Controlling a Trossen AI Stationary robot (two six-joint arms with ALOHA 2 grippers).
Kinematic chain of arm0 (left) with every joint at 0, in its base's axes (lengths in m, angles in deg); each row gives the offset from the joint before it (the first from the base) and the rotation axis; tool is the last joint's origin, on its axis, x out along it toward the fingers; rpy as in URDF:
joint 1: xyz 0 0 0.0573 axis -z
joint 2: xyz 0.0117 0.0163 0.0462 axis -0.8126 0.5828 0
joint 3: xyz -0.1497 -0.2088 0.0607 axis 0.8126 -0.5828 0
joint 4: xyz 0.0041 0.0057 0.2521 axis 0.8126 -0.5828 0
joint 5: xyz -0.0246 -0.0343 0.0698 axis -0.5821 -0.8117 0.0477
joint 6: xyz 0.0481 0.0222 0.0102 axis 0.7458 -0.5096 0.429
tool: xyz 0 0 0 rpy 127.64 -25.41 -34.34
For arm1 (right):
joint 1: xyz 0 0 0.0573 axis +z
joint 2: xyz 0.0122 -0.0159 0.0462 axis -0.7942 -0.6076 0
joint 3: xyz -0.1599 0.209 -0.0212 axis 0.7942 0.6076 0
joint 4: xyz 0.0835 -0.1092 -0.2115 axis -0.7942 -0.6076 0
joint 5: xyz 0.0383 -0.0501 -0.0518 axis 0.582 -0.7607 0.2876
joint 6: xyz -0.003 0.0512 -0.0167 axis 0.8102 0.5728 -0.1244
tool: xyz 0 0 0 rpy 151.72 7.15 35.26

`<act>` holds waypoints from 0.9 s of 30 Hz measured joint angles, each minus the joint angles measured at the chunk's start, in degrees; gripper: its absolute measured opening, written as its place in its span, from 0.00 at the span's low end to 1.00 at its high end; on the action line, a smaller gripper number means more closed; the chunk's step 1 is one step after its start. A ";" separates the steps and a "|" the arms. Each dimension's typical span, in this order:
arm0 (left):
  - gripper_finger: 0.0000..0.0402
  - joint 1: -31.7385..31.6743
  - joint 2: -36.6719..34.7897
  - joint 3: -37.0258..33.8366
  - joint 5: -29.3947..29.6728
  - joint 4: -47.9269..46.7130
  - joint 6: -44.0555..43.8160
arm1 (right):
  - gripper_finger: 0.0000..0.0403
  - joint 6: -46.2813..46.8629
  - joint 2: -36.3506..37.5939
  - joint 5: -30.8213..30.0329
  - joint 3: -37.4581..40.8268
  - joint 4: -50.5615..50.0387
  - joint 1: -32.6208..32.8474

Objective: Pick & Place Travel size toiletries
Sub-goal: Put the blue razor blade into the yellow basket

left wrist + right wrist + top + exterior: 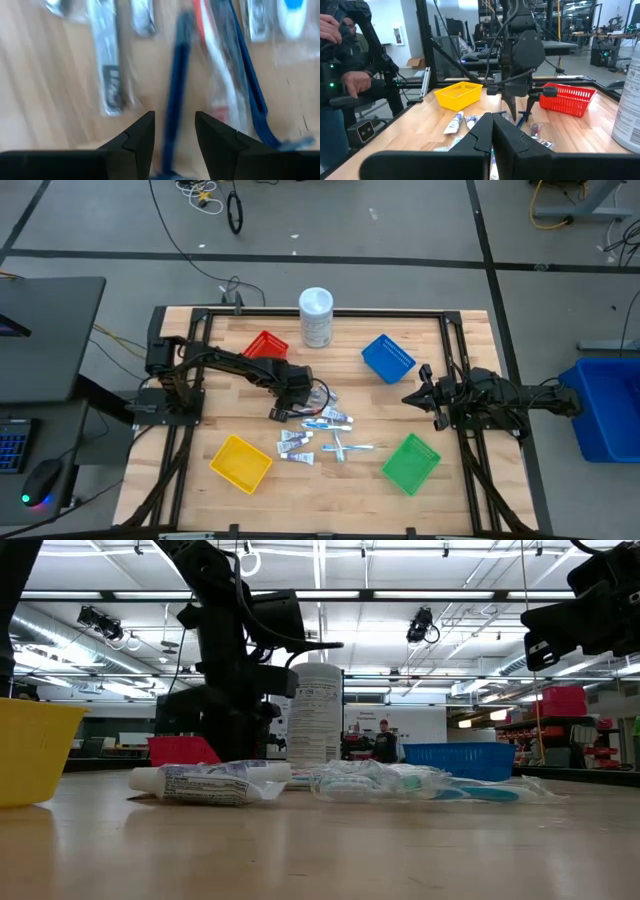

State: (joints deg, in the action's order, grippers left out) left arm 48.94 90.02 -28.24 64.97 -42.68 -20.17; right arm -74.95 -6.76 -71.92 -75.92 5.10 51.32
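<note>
The tall white container (316, 317) stands upright at the far middle of the wooden table (200, 480). Taking it as the landmark: the red basket (264, 346) sits just to its left and a little nearer the front; the blue basket (388, 358) sits to its right, also a little nearer. The yellow basket (240, 462) lies well apart, toward the front left corner, and the green basket (411, 463) well apart toward the front right. Beyond the table, off to the container's far right, a large blue bin (606, 408) stands on the floor. A person (340, 65) stands beside the table.
</note>
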 joint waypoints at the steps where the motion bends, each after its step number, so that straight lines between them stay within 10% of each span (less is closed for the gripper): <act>1: 0.37 0.07 0.30 0.01 -0.01 0.27 0.06 | 0.03 0.01 0.00 0.03 0.00 -0.01 0.00; 27: 0.17 0.27 0.90 0.01 -0.90 0.51 0.08 | 0.04 0.00 0.00 -0.03 0.00 0.00 0.00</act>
State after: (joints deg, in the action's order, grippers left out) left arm 49.21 90.92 -28.22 64.07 -42.16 -20.09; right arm -74.95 -6.76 -71.95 -75.92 5.10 51.32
